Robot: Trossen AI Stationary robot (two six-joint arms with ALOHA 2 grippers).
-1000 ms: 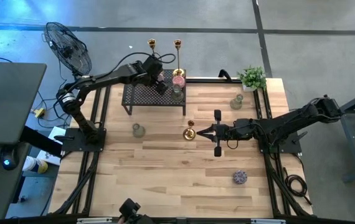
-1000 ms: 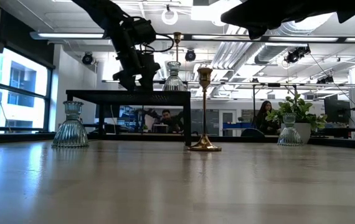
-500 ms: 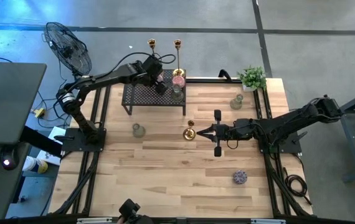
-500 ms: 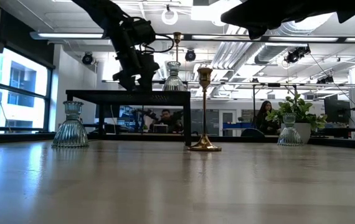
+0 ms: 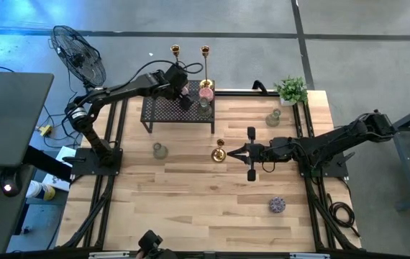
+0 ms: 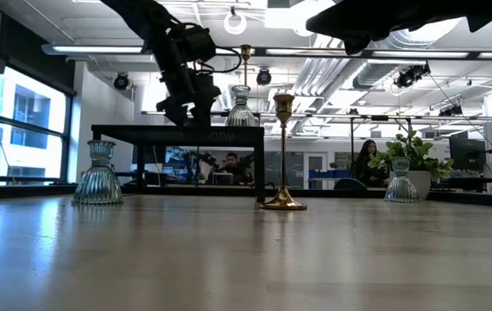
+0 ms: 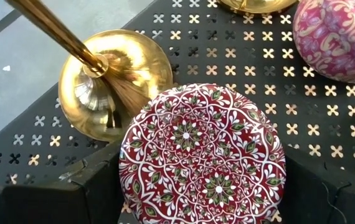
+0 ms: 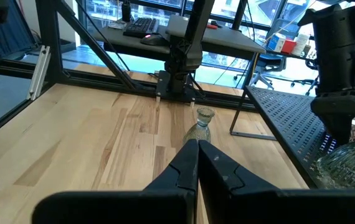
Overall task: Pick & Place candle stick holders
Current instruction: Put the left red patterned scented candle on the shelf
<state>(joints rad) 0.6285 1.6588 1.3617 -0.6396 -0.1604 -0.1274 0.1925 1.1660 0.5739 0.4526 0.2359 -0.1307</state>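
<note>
Two dark arms over a pale wooden table point(image 5: 190, 194).

Black mesh rack point(image 5: 163, 112) at the table's far side, left of centre. Left gripper point(image 5: 184, 98) low over the rack's right half, fingers point(image 7: 53, 199) spread wide either side of a squat round red-and-white patterned holder point(image 7: 202, 155) resting on the mesh. Cannot tell whether clamped on it or merely flanking it.

Right gripper point(image 5: 227, 152) near the table's middle, claw clenched with nothing in it, tip held high above the table, nearer the front than a gold candlestick point(image 5: 219, 153) standing upright on the table.

Potted plant point(image 5: 291, 90) at the far right corner.

Two more gold candlesticks point(image 5: 175, 52) point(image 5: 205, 52) upright along the rack's back edge; round base of one point(image 7: 112, 81) just beside the red holder.

Pink holder point(image 5: 206, 92) and clear ribbed glass holder point(image 5: 204, 106) on the rack's right end, close to the left gripper.

On the bare table: glass holder point(image 5: 160, 150) in front of the rack, another point(image 5: 272, 118) near the plant, and a purple patterned holder point(image 5: 277, 205) at the near right, well apart from the rest.
</note>
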